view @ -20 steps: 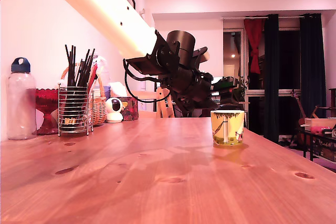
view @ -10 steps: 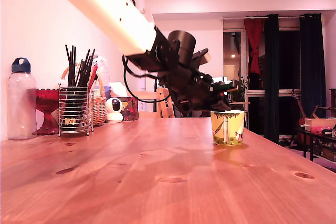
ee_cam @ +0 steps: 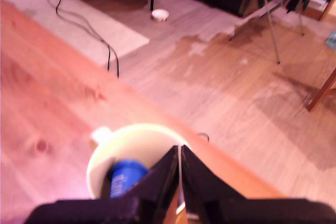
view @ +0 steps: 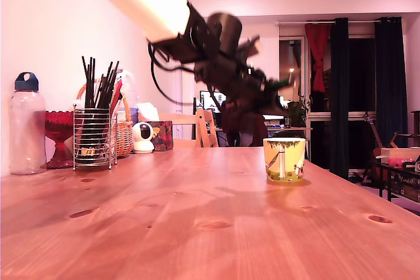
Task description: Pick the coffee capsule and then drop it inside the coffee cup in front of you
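**Capsule in the cup as arm lifts clear**

My arm has risen since a second ago, the gripper (view: 279, 93) now above the coffee cup (view: 284, 159). The wrist view alone shows the blue capsule (ee_cam: 126, 177) lying inside the cup, fingers pressed together, empty. The capsule looks light, rigid, slick; I'd pinch its sides.

Blue coffee capsule (ee_cam: 126, 176) in a yellow-green coffee cup (view: 284, 159) printed with a white figure.
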Tool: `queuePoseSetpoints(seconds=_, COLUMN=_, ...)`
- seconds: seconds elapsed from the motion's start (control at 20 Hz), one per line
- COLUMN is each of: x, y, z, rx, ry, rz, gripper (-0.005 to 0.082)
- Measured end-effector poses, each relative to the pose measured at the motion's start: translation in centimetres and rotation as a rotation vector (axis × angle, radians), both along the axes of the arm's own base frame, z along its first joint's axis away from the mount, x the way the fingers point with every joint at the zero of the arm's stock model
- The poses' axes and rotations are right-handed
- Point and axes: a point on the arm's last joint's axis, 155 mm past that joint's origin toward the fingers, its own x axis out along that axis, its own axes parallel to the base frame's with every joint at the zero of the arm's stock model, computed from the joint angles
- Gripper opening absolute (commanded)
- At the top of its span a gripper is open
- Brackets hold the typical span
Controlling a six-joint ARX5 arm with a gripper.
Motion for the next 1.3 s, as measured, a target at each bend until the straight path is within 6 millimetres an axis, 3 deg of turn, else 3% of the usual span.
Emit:
queuePoseSetpoints(seconds=0.3, x=-0.7, y=0.7, z=1.1, rx=0.037, ry=0.005, rz=-0.016, gripper=-0.0019)
queuePoseSetpoints(seconds=0.75, x=-2.1, y=6.0, z=13.8, rx=0.011, ry=-0.114, rz=0.021, gripper=-0.0019)
queuePoseSetpoints(seconds=0.9, x=-1.5, y=8.3, z=14.2, rx=0.032, ry=-0.095, rz=0.052, gripper=-0.0019)
queuePoseSetpoints(seconds=1.1, x=-0.8, y=10.7, z=12.3, rx=0.091, ry=-0.039, rz=0.076, gripper=-0.0019)
queuePoseSetpoints(seconds=1.3, x=-1.6, y=11.3, z=11.1, rx=0.120, ry=0.018, rz=0.050, gripper=-0.0019)
